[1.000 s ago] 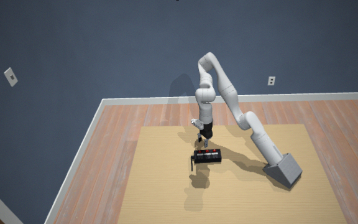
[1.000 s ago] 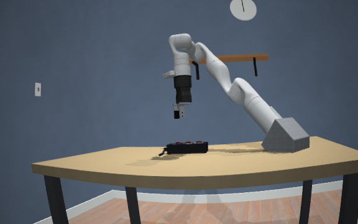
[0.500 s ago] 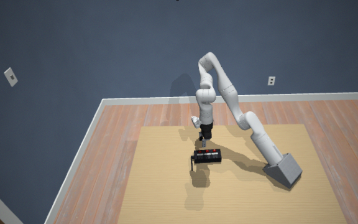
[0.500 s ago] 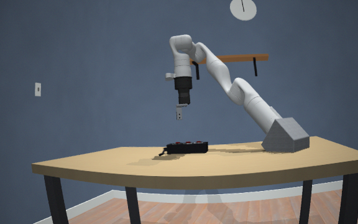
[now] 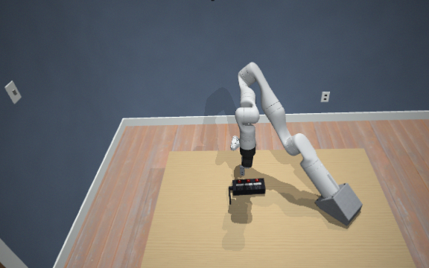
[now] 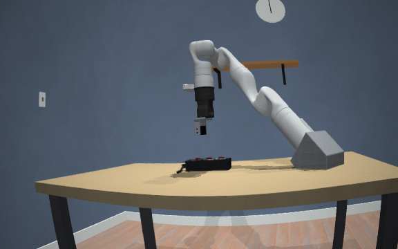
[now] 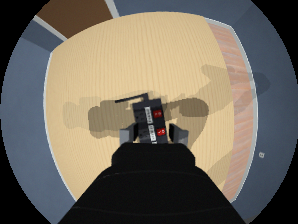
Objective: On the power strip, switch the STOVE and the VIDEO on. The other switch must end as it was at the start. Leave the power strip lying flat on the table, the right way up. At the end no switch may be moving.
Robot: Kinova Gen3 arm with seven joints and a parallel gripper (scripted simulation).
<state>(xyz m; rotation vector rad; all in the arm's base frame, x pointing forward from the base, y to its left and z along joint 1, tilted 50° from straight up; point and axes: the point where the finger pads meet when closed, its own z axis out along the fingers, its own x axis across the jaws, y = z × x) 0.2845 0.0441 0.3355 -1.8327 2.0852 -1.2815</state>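
The black power strip (image 5: pixel 249 192) (image 6: pixel 209 164) (image 7: pixel 142 114) lies flat on the table, switches up. The top view shows a row of three red switches: left (image 5: pixel 239 182), middle (image 5: pixel 248 181) and right (image 5: pixel 257 180). The wrist view shows two red switches, one farther out (image 7: pixel 157 114) and one between the fingers' outlines (image 7: pixel 160 132); the third is hidden by the gripper body. White labels lie beside the switches, too small to read surely. Switch positions cannot be told. My gripper (image 5: pixel 242 173) (image 6: pixel 200 133) (image 7: pixel 153 129) is open and empty, pointing down, well above the strip without touching it.
A short black cord (image 5: pixel 230 197) (image 6: pixel 181 169) (image 7: pixel 131 98) sticks out of the strip's left end in the top and exterior views. The grey arm base (image 5: pixel 341 205) (image 6: pixel 318 152) stands on the right of the wooden table (image 5: pixel 296 238) (image 6: pixel 240 188) (image 7: pixel 150 50).
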